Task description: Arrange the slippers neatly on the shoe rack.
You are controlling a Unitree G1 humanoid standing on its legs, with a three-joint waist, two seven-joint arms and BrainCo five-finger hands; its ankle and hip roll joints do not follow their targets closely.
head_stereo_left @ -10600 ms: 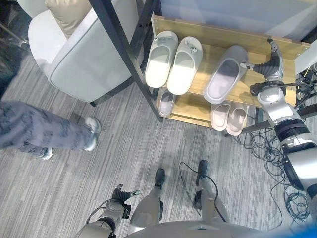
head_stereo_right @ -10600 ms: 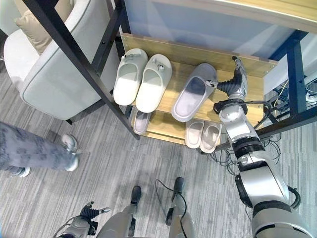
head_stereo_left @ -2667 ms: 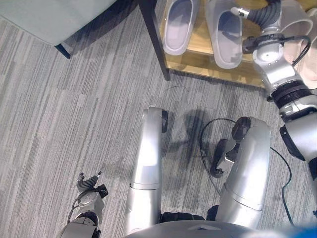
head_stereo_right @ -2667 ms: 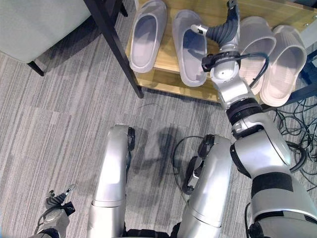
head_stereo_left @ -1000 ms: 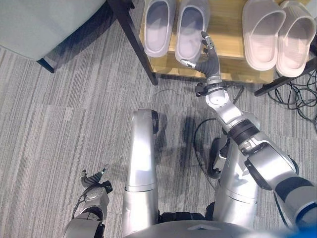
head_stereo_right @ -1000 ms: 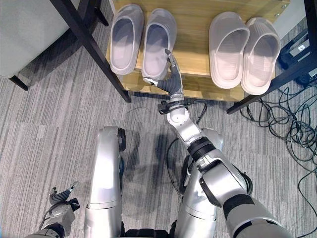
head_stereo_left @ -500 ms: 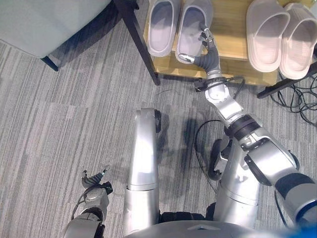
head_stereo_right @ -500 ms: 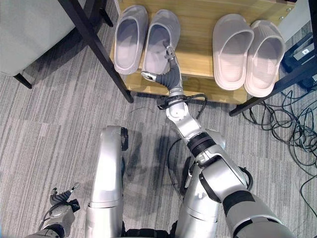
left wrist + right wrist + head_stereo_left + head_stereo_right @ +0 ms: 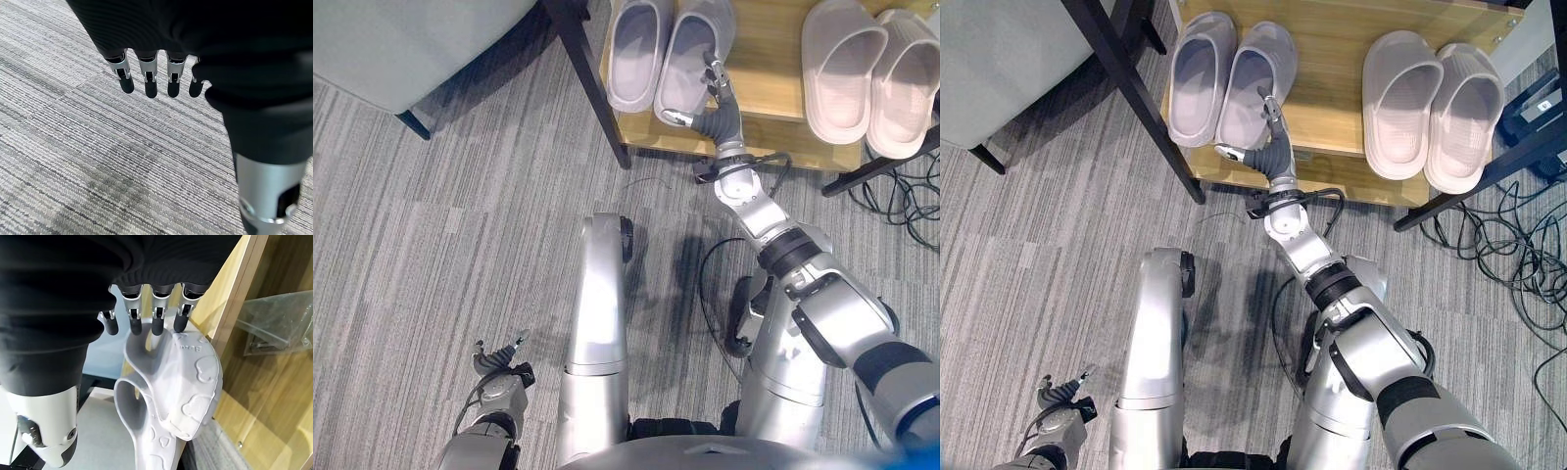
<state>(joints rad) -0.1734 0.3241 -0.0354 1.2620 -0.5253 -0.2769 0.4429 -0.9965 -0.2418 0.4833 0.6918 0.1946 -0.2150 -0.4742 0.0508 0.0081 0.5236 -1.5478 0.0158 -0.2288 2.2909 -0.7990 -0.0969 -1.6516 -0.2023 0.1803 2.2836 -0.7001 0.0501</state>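
Four slippers sit on the wooden shoe rack (image 9: 1337, 39): a grey pair (image 9: 1229, 78) at the left and a pale pink pair (image 9: 1430, 93) at the right. From the head, the right hand (image 9: 1268, 147) reaches over the near edge beside the right grey slipper (image 9: 1253, 83). Its wrist view adds that the fingers (image 9: 156, 318) hang fairly straight, resting by that slipper's upper without gripping it. Low at the near left, the left hand (image 9: 497, 360) hangs idle, its fingers (image 9: 149, 81) loosely extended over the floor. Grey striped carpet (image 9: 440, 215) covers the room, and a pale armchair (image 9: 401, 39) stands far left.
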